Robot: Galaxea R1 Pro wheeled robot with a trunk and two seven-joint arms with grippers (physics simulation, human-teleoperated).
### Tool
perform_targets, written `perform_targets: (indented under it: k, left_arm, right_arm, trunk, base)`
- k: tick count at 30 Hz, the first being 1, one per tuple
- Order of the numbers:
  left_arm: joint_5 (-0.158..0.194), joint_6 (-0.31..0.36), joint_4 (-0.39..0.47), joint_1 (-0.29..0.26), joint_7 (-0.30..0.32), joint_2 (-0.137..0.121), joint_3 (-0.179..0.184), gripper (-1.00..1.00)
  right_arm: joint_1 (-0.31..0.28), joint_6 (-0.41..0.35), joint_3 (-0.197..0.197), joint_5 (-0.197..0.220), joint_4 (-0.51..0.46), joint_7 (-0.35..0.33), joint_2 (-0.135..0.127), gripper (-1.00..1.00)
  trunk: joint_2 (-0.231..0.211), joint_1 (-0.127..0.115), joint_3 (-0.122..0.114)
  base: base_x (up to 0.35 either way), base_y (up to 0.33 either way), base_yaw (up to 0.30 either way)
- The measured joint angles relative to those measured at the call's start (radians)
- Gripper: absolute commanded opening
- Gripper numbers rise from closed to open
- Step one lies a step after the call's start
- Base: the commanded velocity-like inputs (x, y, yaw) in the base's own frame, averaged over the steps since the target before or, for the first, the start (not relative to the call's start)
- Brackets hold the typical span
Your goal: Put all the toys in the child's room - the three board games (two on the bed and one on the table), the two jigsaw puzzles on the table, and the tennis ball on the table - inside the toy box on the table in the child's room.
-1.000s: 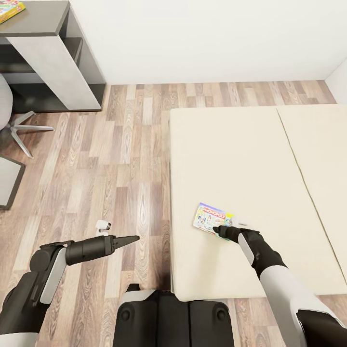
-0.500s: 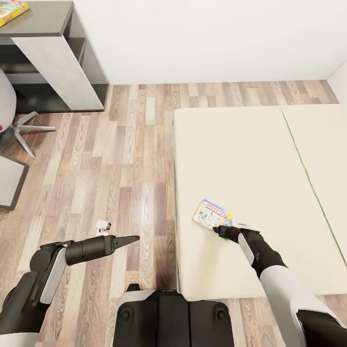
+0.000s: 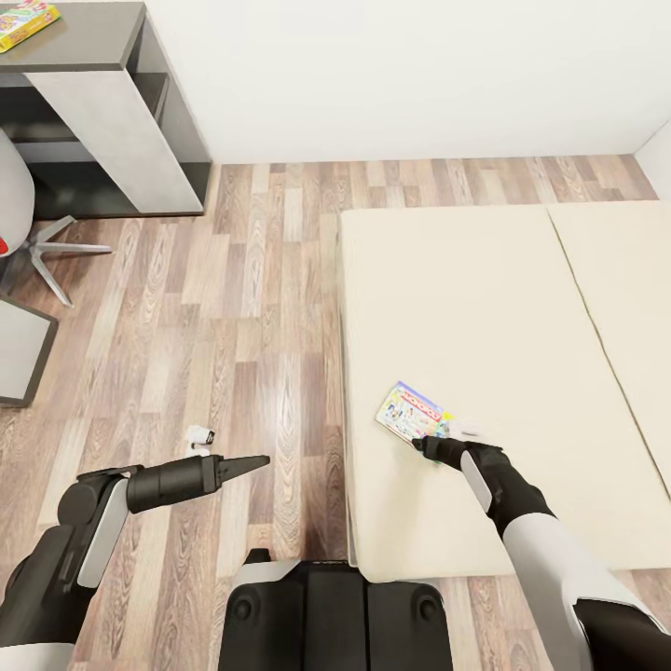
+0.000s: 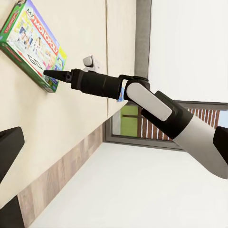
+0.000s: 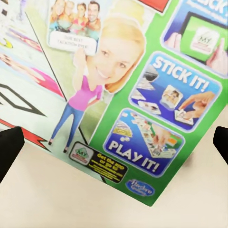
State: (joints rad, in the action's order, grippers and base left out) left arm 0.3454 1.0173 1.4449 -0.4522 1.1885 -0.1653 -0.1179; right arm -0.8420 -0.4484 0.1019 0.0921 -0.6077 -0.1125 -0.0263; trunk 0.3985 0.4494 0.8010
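Rightward drifts the whole scene a touch since a second ago — the camera's doing, both arms unchanged. Far left, a board game (image 3: 24,20) sits on the dark desk (image 3: 89,37) wing. Left pincer (image 3: 256,460) hangs over open wood floor (image 3: 252,308), fingers spread wide, holding nothing. Right of the bed (image 3: 485,308) edge, the Monopoly box (image 3: 410,412) lies flat on the mattress, near that edge; right pincer (image 3: 421,445) sits at its near corner, fingers spread wide, nothing gripped.

Bare bed (image 3: 485,308) all around the board game (image 3: 411,412).
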Motion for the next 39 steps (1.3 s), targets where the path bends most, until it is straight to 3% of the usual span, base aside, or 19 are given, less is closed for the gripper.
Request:
perform_targets:
  k: [17, 39]
  left_arm:
    - [0.001, -0.001, 0.000, 0.001, 0.001, 0.000, -0.001, 1.00]
    - [0.001, -0.001, 0.000, 0.002, 0.002, 0.000, -0.031, 1.00]
  right_arm:
    - [0.000, 0.003, 0.005, 0.001, 0.000, 0.002, -0.002, 1.00]
    - [-0.005, 0.034, 0.005, -0.002, -0.002, 0.013, 0.001, 1.00]
  trunk:
    - [0.000, 0.000, 0.000]
    - [0.000, 0.000, 0.001]
  base:
    - [0.000, 0.000, 0.000]
    - [0.000, 0.000, 0.000]
